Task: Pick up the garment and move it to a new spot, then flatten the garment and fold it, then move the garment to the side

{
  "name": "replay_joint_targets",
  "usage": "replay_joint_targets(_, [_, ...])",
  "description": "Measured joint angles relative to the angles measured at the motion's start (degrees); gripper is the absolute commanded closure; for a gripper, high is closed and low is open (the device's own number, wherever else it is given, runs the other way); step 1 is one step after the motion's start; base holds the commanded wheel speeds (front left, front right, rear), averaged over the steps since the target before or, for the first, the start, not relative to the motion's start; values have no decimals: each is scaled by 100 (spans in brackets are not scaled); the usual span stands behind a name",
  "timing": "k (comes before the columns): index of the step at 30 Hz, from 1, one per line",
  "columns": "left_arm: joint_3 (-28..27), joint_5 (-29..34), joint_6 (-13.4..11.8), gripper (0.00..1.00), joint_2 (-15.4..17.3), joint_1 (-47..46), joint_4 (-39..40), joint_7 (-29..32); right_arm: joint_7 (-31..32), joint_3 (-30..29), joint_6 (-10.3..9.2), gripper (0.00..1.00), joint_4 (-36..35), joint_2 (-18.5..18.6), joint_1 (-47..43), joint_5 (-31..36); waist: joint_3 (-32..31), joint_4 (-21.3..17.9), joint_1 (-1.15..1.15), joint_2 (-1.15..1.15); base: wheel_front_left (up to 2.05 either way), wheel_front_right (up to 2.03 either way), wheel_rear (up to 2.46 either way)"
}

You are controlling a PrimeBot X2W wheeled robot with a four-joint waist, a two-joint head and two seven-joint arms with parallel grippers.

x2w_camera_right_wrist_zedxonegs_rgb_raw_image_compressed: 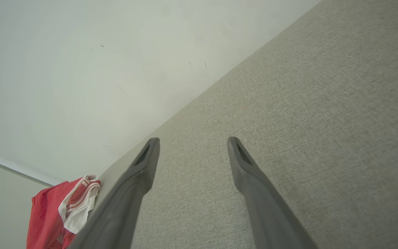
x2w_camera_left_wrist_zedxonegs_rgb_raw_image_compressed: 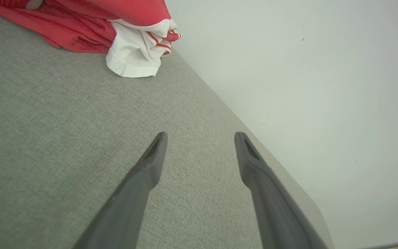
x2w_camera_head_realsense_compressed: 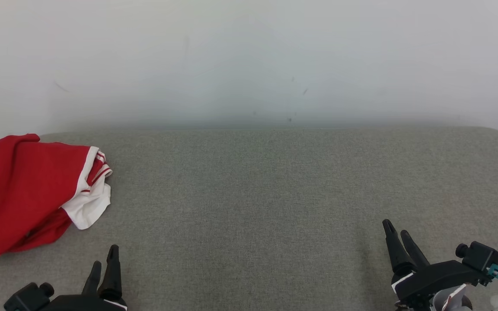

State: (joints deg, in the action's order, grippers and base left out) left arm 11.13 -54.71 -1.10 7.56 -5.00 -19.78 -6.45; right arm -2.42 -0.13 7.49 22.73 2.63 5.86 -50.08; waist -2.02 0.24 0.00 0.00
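The left gripper [x2w_camera_head_realsense_compressed: 105,257], at seven o'clock in the head view, has its jaws spread wide and holds nothing. The right gripper [x2w_camera_head_realsense_compressed: 396,228], at five o'clock, is likewise released and empty. Both are over the grey woven-fabric table top [x2w_camera_head_realsense_compressed: 253,194]. The crumpled red garment with white trim [x2w_camera_head_realsense_compressed: 20,190] lies at the left gripper's eleven o'clock, by the table's left edge, apart from both.
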Motion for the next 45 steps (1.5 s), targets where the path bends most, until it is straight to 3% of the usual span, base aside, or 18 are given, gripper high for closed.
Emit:
replay_joint_targets(22, [651, 1279, -346, 0, 375, -143, 99, 20, 433, -234, 0, 0, -404, -35, -36, 2031, -47, 16, 0, 0, 0, 0, 0])
replay_joint_targets(45, [985, 2075, -651, 0, 649, -241, 191, -65, 410, -127, 0, 0, -410, -16, -57, 2950, -159, 76, 0, 0, 0, 0, 0])
